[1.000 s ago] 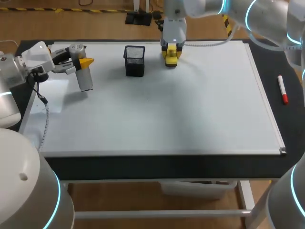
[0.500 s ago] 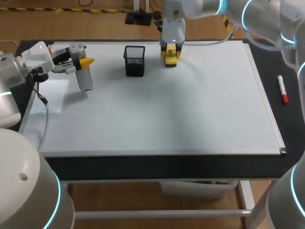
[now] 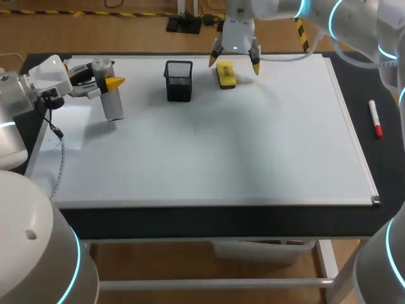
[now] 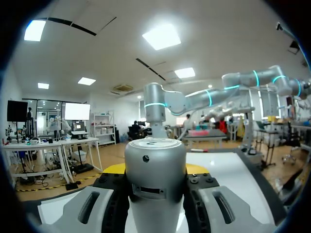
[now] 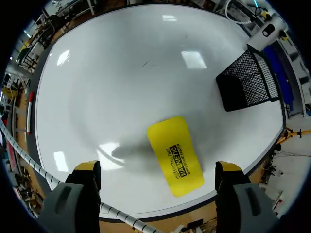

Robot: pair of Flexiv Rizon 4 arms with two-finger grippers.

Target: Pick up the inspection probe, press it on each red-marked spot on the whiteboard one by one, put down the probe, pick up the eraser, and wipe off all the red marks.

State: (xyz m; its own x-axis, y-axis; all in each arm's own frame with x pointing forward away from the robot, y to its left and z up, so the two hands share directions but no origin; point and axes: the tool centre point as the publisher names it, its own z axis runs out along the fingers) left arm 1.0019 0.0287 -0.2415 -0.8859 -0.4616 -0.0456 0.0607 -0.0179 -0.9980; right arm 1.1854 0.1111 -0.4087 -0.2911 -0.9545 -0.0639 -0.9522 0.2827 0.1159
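Whiteboard (image 3: 253,158): flat on the dark worktop (image 3: 387,171); plain white across the whole face in both views showing it.
Red marks: none found; only a faint speck (image 3: 195,131) near the board's middle, colour not readable.
Marker (image 3: 375,119): red-tipped, on the worktop just off the board's right edge; no part in this step.
Left gripper (image 3: 111,85): at the board's far left corner, closed on the inspection probe (image 3: 112,106) from two sides.
Mesh basket (image 3: 179,80): black, upright near the far edge, close beside the eraser.
Eraser (image 5: 175,156): yellow, flat on the board by its far edge, no longer held.
Right gripper (image 3: 235,63): wide open, empty, hovering over the eraser, one finger (image 5: 86,167) to each side.
Step in hand: judged as letting go of the eraser, with the probe not yet set down.
Method: move the open right gripper up and away, leaving the eraser on the board; keep off the basket.
Hidden: probe's tip and any contact with the board; height of the right gripper above the eraser.
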